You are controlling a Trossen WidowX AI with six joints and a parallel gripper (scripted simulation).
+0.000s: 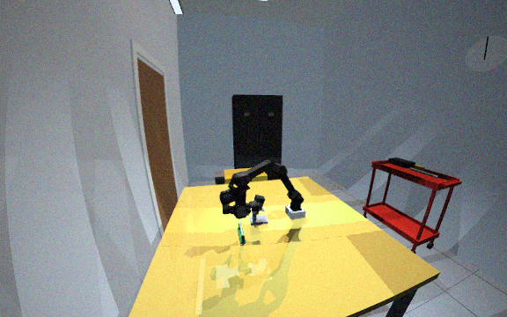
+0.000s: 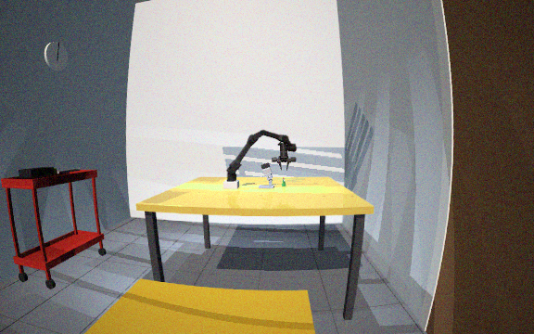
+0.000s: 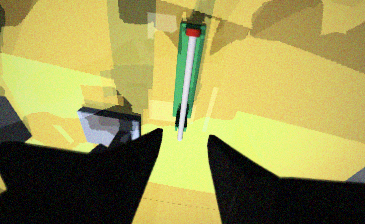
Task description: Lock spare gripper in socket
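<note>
My gripper [image 1: 241, 215] [image 2: 284, 168] [image 3: 185, 136] is partly open with nothing between the fingers, pointing down above the table. A white rod with a red end [image 3: 186, 85], apparently the lock pin, lies along a narrow green block [image 1: 240, 234] [image 2: 284, 184] [image 3: 177, 95]. The rod's plain end shows between the fingertips in the wrist view, but lies below them. Beside the block, a stand with a pale base [image 1: 260, 220] [image 2: 267, 186] [image 3: 92, 131] carries a tilted dark head [image 1: 259, 200] [image 2: 266, 165]. The socket and spare gripper cannot be told apart; a finger hides part of the stand in the wrist view.
The yellow table [image 1: 306, 282] [image 2: 248, 204] bears the arm's pale base [image 1: 296, 214] [image 2: 231, 185], on the other side of the stand from the green block. A red cart [image 1: 400, 222] [image 2: 58, 250] stands on the floor, away from the table.
</note>
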